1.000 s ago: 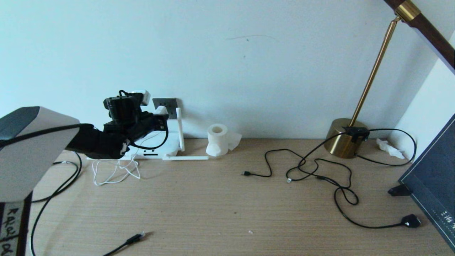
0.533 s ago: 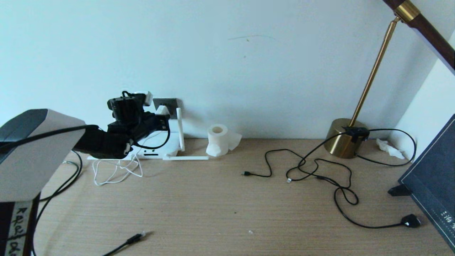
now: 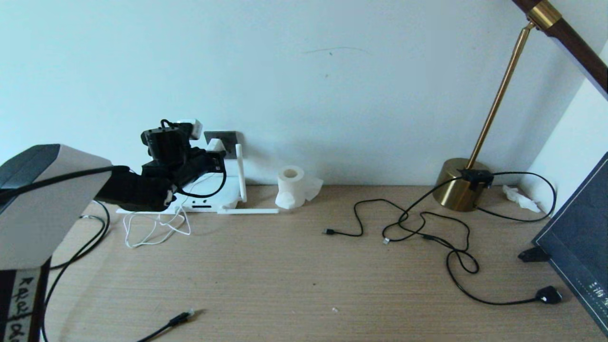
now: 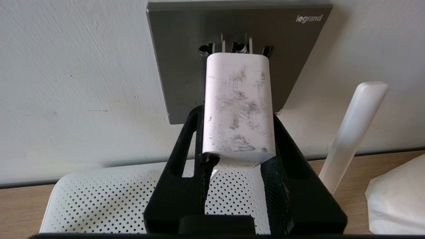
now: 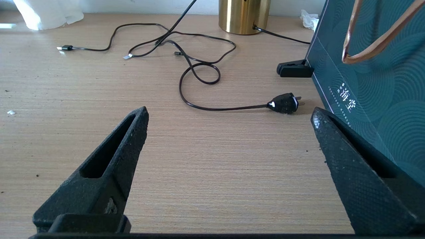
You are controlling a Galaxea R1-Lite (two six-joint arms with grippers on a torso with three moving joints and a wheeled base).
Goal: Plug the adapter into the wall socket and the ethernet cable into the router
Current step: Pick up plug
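Note:
My left gripper (image 4: 237, 113) is shut on the white adapter (image 4: 237, 83) and holds it up to the dark grey wall socket (image 4: 186, 49). The adapter's two metal prongs show bare against the plate by its upper holes. In the head view the adapter (image 3: 215, 144) sits right before the socket (image 3: 229, 137), and its thin white cord (image 3: 152, 230) hangs to the desk. The white router (image 3: 209, 195) lies below, with one antenna (image 4: 352, 132) upright. The ethernet cable (image 3: 178, 319) lies loose near the desk's front edge. My right gripper (image 5: 229, 114) hovers open over bare desk, outside the head view.
A tissue roll (image 3: 290, 186) stands right of the router. A brass lamp base (image 3: 463, 190) sits at the back right, with tangled black cables (image 3: 427, 228) in front of it and a chunky black plug (image 5: 285, 103). A dark teal bag (image 3: 579, 237) stands at the right edge.
My left gripper has shifted slightly with the adapter, staying in front of the socket. Nothing else has moved.

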